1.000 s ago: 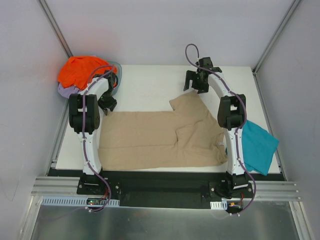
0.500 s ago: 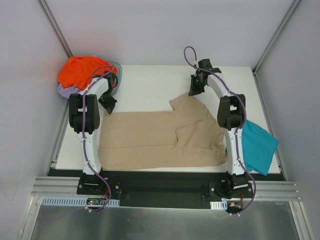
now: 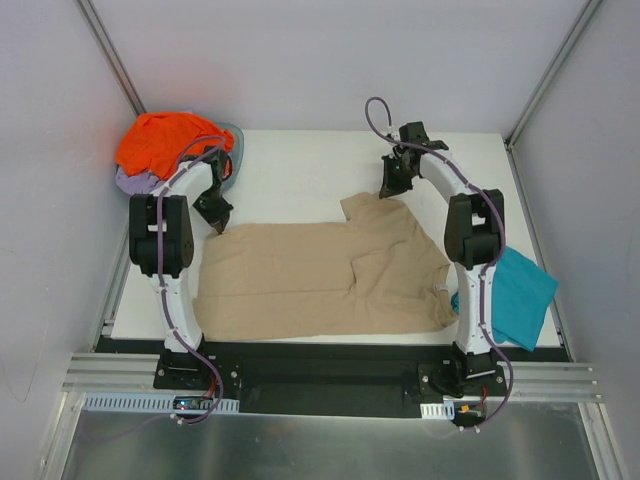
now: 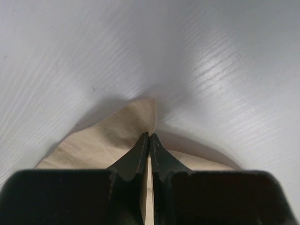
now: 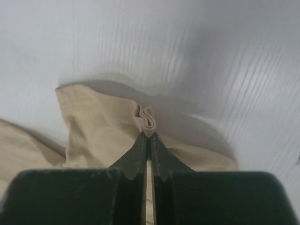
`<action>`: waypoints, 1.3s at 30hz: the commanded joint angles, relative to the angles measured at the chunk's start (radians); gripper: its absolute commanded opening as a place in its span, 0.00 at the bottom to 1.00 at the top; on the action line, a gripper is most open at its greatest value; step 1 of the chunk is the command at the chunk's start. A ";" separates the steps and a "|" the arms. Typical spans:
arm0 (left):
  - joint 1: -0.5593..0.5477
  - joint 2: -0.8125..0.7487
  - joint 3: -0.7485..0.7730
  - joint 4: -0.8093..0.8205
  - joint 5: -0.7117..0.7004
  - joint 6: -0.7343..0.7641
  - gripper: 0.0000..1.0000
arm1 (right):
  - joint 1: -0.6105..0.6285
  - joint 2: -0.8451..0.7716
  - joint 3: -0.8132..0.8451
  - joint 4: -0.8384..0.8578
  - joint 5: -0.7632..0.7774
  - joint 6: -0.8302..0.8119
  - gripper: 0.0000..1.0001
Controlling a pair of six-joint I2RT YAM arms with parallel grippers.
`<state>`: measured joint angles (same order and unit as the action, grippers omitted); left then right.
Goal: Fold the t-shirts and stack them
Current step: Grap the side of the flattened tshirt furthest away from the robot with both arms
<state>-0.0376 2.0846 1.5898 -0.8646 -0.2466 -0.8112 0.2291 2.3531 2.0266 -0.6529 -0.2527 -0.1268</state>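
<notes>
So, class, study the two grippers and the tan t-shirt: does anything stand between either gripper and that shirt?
Nothing visible does. The left gripper is shut on the tan t-shirt at its far left corner, and the right gripper is shut on a bunched fold of its far sleeve edge.

We see only a sliver of the lavender t-shirt (image 3: pixel 124 181) under the orange t-shirt (image 3: pixel 160 140), which also hides most of the basin (image 3: pixel 239 148). The right arm (image 3: pixel 470 228) covers part of the teal t-shirt (image 3: pixel 520 295).
</notes>
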 commanded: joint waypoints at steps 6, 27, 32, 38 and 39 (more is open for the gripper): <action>0.001 -0.188 -0.109 0.018 0.000 0.029 0.00 | 0.009 -0.362 -0.270 0.073 -0.056 -0.063 0.01; -0.076 -0.629 -0.533 0.016 -0.080 -0.020 0.00 | 0.039 -0.985 -0.864 0.046 -0.028 0.009 0.01; -0.076 -0.695 -0.580 0.016 -0.071 -0.034 0.00 | 0.049 -1.087 -0.910 -0.019 0.024 0.006 0.00; -0.076 -0.781 -0.622 0.016 -0.080 -0.036 0.00 | 0.050 -1.181 -0.934 -0.077 0.041 0.001 0.01; -0.076 -0.790 -0.626 0.016 -0.079 -0.036 0.00 | 0.050 -1.187 -0.937 -0.080 0.038 0.000 0.02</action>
<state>-0.1116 1.3602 0.9787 -0.8272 -0.2974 -0.8276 0.2729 1.2358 1.0981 -0.6872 -0.2340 -0.1307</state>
